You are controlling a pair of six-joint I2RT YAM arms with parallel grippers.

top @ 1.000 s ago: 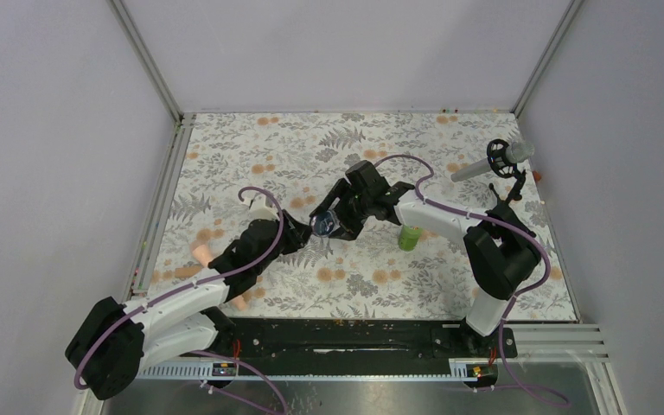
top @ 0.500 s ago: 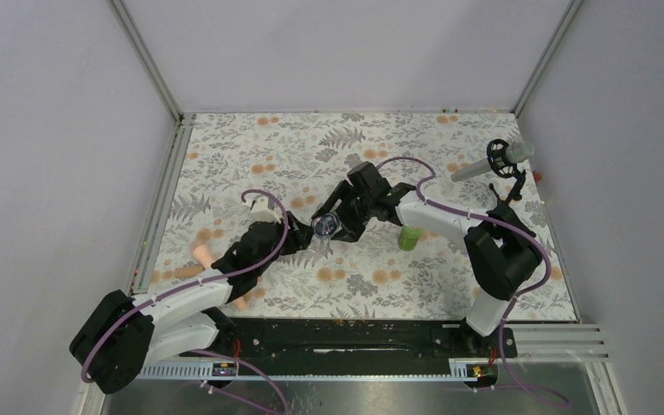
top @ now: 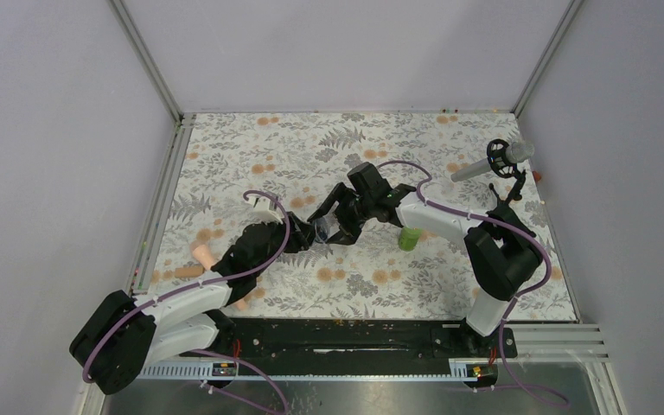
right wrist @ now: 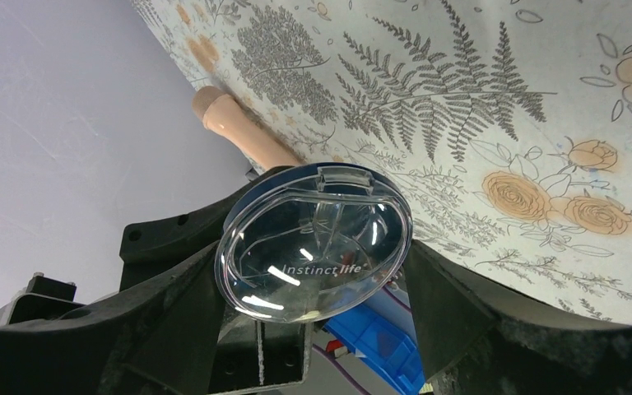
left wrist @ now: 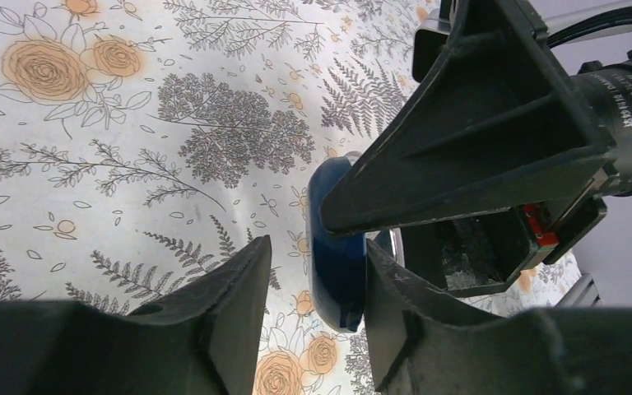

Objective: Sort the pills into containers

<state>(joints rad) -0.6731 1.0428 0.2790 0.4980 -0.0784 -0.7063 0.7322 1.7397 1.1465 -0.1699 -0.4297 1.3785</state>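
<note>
The dark-blue jar (top: 323, 227) with its clear lid (right wrist: 317, 243) hangs tipped on edge above the table, and my right gripper (top: 332, 221) (right wrist: 313, 280) is shut on it. My left gripper (top: 303, 239) (left wrist: 317, 247) is open around the jar's blue body (left wrist: 337, 255). One of its fingers (left wrist: 395, 296) lies against the jar and the other (left wrist: 230, 288) stands apart from it. The green bottle (top: 409, 238) stands upright on the table just in front of the right arm's forearm. No pills can be made out in these views.
Peach-pink rods (top: 199, 253) (top: 188, 271) lie on the floral tabletop by the left arm, and one (right wrist: 234, 123) shows in the right wrist view. A microphone on a stand (top: 493, 164) is at the back right. Metal rails (top: 160, 207) edge the table.
My left gripper has opened wider. The right gripper has kept its grip and turned the jar more on edge.
</note>
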